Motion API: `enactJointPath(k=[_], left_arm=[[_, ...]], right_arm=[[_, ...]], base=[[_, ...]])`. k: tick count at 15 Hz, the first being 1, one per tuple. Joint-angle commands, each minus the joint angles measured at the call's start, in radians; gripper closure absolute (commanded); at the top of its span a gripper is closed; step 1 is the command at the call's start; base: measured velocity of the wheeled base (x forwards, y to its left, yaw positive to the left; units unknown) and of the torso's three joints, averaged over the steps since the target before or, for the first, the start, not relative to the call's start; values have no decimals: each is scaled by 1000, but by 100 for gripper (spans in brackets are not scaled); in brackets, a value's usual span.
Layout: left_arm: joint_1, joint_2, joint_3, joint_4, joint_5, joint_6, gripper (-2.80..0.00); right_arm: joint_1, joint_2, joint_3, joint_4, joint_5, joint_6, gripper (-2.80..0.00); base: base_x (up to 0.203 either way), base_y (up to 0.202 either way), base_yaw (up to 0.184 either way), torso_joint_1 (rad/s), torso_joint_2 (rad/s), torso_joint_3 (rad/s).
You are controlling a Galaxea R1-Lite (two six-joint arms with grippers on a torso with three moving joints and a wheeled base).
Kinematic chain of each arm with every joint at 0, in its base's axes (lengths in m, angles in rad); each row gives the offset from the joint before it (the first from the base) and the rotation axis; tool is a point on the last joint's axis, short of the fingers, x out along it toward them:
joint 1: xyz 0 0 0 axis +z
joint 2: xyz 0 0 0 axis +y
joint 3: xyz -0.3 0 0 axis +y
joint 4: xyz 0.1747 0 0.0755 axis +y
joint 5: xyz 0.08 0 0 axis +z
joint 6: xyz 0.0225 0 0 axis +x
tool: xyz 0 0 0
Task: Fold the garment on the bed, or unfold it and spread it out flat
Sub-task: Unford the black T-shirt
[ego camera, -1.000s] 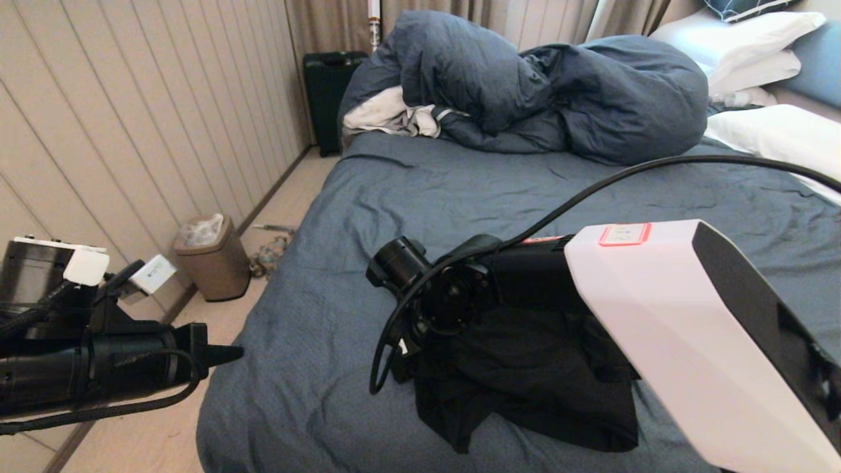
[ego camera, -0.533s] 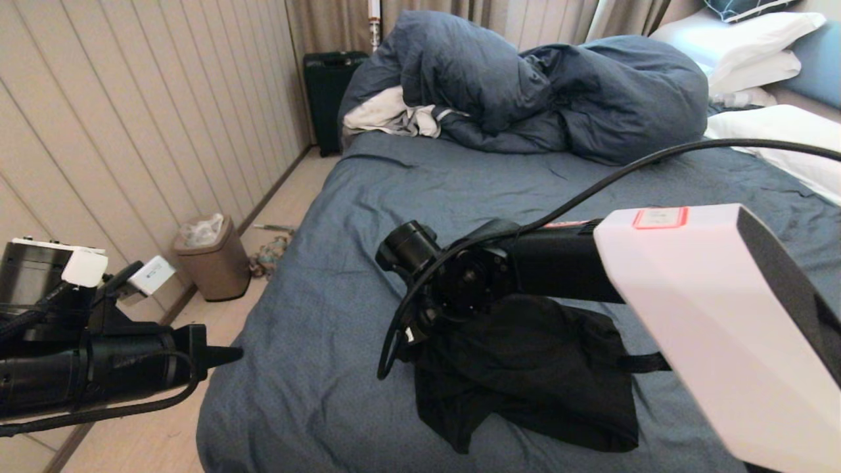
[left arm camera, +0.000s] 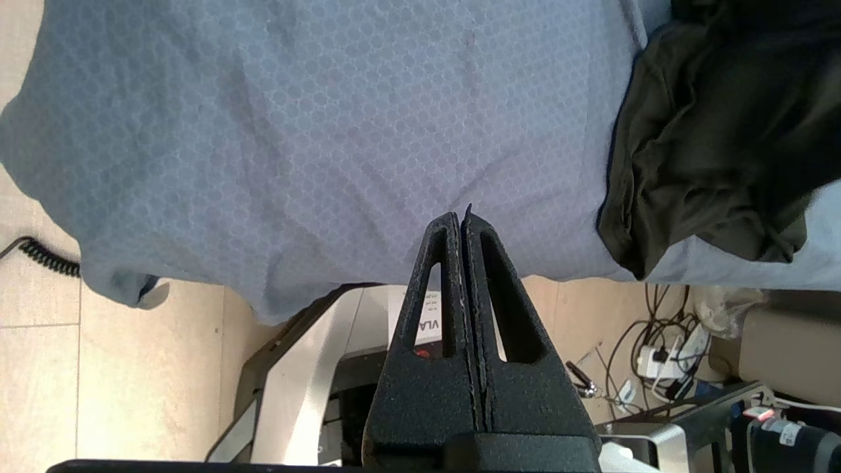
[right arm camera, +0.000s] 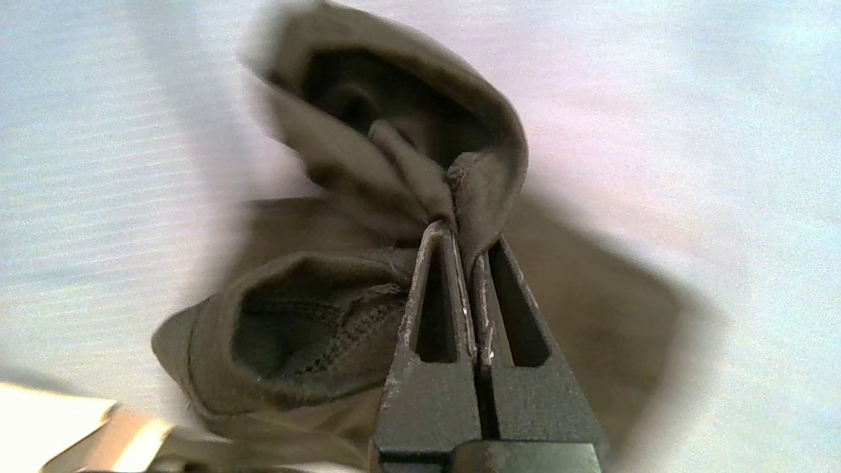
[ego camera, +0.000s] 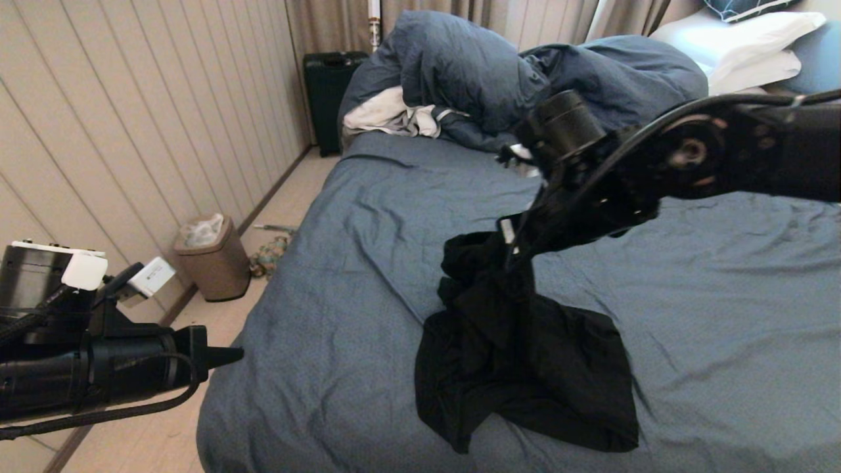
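Note:
The black garment (ego camera: 525, 368) lies crumpled near the front of the slate-blue bed (ego camera: 394, 210), with one part pulled up off the sheet. My right gripper (ego camera: 509, 259) is shut on that raised fold, and in the right wrist view the garment (right arm camera: 368, 197) bunches out from between the closed fingertips of the gripper (right arm camera: 463, 240). My left gripper (ego camera: 227, 355) is shut and empty, held off the bed's left side near the front. In the left wrist view that gripper (left arm camera: 461, 220) hangs over the bed's edge with the garment (left arm camera: 716, 131) off to one side.
A bulky dark-blue duvet (ego camera: 525, 85) with a white cloth (ego camera: 387, 115) is heaped at the far end, white pillows (ego camera: 742, 39) at the back right. A bin (ego camera: 210, 256) and a dark suitcase (ego camera: 328, 85) stand on the floor along the left wall.
My right gripper has closed on the garment, then risen and swung back toward the duvet, lifting a fold of fabric off the sheet. The left arm has not moved.

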Motion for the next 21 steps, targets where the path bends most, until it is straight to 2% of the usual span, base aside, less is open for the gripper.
enactJointPath(k=[1,6,9,11,13,21], left_arm=[[0,1,3,-1,-2,-3,0],[-3,8,6,-1,-5,-4,0],[-17,12,20,-15,-5,-7,0],[-21,11,25,-23,-5,-17,0],[-23,12,26,-23,-5,-17,0],[-29,12,29,-23,-5,-17,0]], right_arm=[[-144,-151,69,2,13,-22,0],[-605,-255,249,-8,266,-116,0],[-818,-233,289,-16,379,-191,0],[-939,-183,303,-69,413,-240,0],[-1023,-128,318,-121,425,-298,0],[-1168,-51,347,-190,425,-372,0]], base=[[0,0,0,0,0,0],[0,0,0,0,0,0],[0,0,0,0,0,0],[0,0,0,0,0,0],[0,0,0,0,0,0],[0,0,0,0,0,0]])
